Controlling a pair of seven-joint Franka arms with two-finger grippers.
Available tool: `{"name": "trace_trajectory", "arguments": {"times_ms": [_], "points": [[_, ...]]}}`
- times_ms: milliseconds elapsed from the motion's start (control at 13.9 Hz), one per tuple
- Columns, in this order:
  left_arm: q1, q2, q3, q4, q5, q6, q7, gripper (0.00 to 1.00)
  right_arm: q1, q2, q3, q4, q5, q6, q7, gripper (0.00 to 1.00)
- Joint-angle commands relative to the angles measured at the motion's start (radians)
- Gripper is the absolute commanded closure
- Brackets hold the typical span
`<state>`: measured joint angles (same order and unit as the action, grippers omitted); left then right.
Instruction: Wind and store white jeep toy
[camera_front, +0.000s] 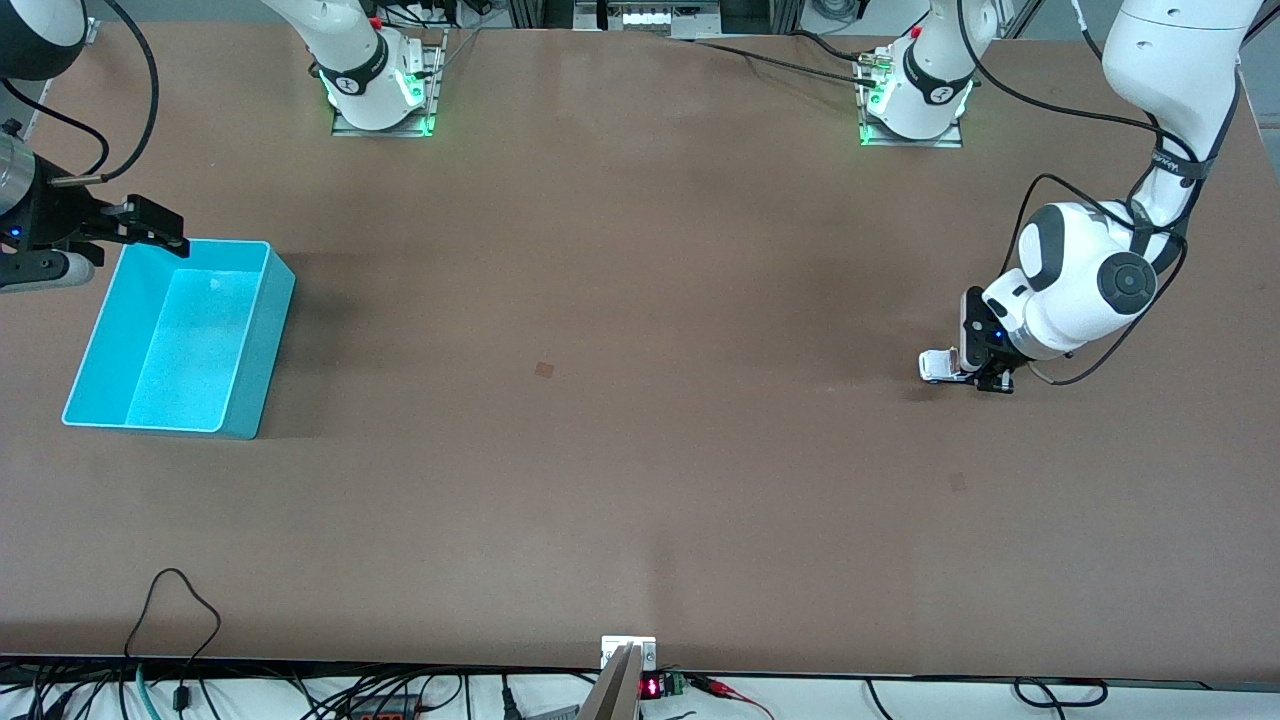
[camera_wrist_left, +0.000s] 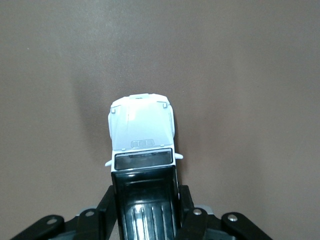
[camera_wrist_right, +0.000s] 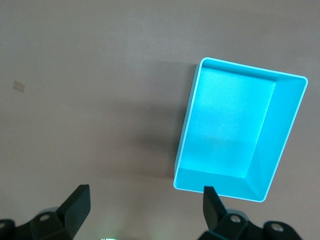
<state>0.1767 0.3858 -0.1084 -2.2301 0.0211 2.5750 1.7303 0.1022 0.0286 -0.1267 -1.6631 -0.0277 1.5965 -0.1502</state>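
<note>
Step in hand: grasp made, winding likely next. Your left gripper (camera_front: 985, 375) is clamped on the black rear of the jeep (camera_front: 937, 366), which sits on the table (camera_front: 620, 300) at the left arm's end, nose pointing toward the bin (camera_front: 245, 345).

Next move, as judged: drag the jeep backward with wheels pressed down, then carry it to the bin.

Pose: left arm folded low, wrist pointing down. Your right gripper (camera_front: 160, 225) waits with fingers spread, over the bin's rim.
</note>
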Motion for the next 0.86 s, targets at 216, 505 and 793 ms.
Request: {"name": "trace_trajectory", "arguments": {"times_ms": [216,505,793], "points": [[0.010,0.001,-0.008,-0.005,0.010,0.028,-0.006,0.62,-0.001,-0.003,0.001,0.009,0.019,-0.018,0.011,0.00],[0.033,0.010,-0.008,-0.002,0.008,0.028,-0.008,0.66,-0.003,-0.003,0.001,0.009,0.019,-0.017,0.011,0.00],[0.059,0.027,-0.008,0.003,0.008,0.028,-0.006,0.66,-0.001,-0.003,0.001,0.009,0.019,-0.017,0.011,0.00]]}}
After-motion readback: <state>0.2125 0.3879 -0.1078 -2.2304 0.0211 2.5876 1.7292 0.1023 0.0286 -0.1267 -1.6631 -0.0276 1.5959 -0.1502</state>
